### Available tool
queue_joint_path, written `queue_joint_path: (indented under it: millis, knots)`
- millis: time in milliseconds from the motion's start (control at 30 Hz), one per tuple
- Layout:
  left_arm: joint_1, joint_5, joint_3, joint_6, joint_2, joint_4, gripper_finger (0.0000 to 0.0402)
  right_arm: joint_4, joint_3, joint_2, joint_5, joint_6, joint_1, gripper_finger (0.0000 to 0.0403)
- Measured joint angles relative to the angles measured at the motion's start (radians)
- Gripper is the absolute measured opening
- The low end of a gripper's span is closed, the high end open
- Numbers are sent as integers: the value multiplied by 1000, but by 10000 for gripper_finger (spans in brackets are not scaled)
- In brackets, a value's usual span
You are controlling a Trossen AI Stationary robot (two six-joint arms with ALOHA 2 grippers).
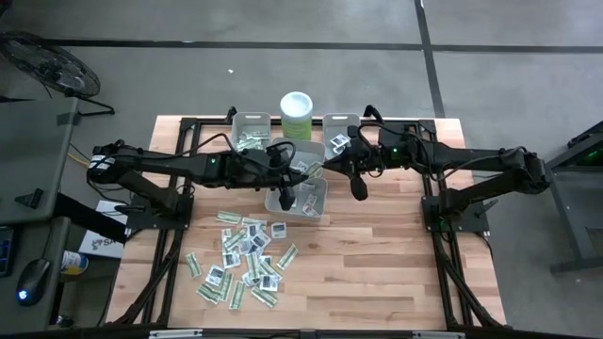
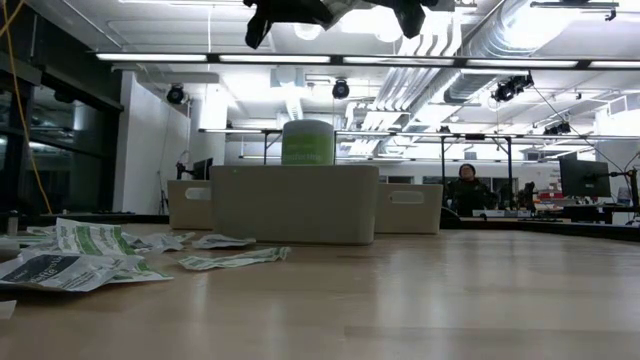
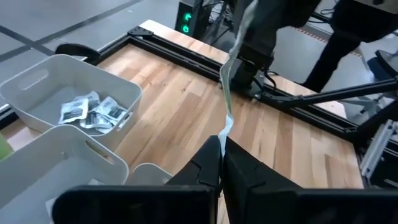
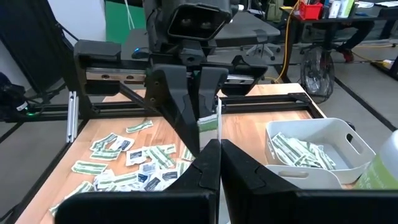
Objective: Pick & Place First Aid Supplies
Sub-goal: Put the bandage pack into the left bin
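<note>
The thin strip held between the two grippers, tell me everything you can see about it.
A narrow, pale green-white paper strip packet, flat and slightly twisted along its length. It is held in the air above the wooden table. One end is pinched in the shut jaws of the left gripper, the other in those of the right gripper. Nothing else touches it.

Brightness: uneven in low view, bright in the others.
Source: ceiling strip lights (image 2: pixel 180 57) overhead, glaring white in low view.
Shadows: soft, faint on counter (image 1: pixel 377 264).
Focus: near packets (image 2: pixel 70 262) blurred in low view.
Silhouette: arm parts dark against ceiling.
</note>
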Motion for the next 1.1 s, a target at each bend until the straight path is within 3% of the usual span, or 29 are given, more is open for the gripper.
queue_joint_path:
  millis: [133,300,567,833,1100]
  knots:
    - [1,-28,0,0,0,0,2,7,0,0,-19,11,-7,26]
    - [10,-101,0,-5,0,-31,1,7,0,0,-61,93,-52,98]
    - [149,-106,1,-115,0,-242,1,-21,0,-13,-53,160,-153,188]
    - [385,28,1,-93,0,-608,0,-105,0,-38,-14,161,-231,199]
    - [679,240,1,289,32,-671,0,-151,0,-44,16,157,-288,200]
